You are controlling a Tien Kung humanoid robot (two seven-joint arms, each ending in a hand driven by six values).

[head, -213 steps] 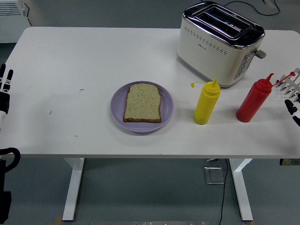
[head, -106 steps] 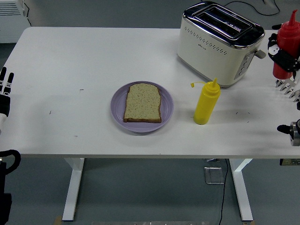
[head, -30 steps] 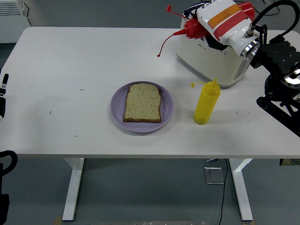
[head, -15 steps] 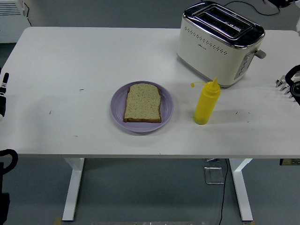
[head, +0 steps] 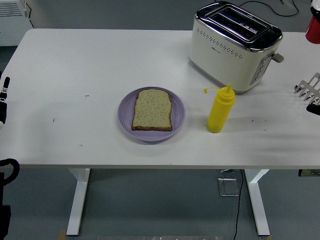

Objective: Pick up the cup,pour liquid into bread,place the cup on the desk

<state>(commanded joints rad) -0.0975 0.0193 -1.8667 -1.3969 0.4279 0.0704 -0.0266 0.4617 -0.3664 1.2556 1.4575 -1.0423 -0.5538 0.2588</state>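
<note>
Right hand (head: 311, 93) caught only in the upper right corner of the frame: a black and white bit of it, the rest cut off. Could not tell whether spread, pressed together or gripping anything. Left hand (head: 4, 100) likewise seen only as a thin black-and-white sliver at the left edge, low over the table's side; could not tell its state either.

Around them, on the white table (head: 75, 60): noted a cream and chrome toaster (head: 235, 46) at the upper right, with two slots on top. Just in front of it, near but apart, found a yellow squeeze bottle (head: 220, 109) upright, its cap hanging off to the left on a tether. Left of that, near the frame's middle, saw a purple plate (head: 126, 116) with a slice of bread (head: 152, 109) flat on it. Saw nothing standing between the plate and the right edge but the yellow squeeze bottle.

Spotted the red bottle (head: 314, 29) only as a red patch in the upper right corner, mostly cut off by the frame. Placed it right of the toaster, with the right hand's visible part directly at its top. Could not tell whether held.

Counted: two hands, one toaster, one yellow squeeze bottle, one red bottle, one purple plate, one slice of bread.
</note>
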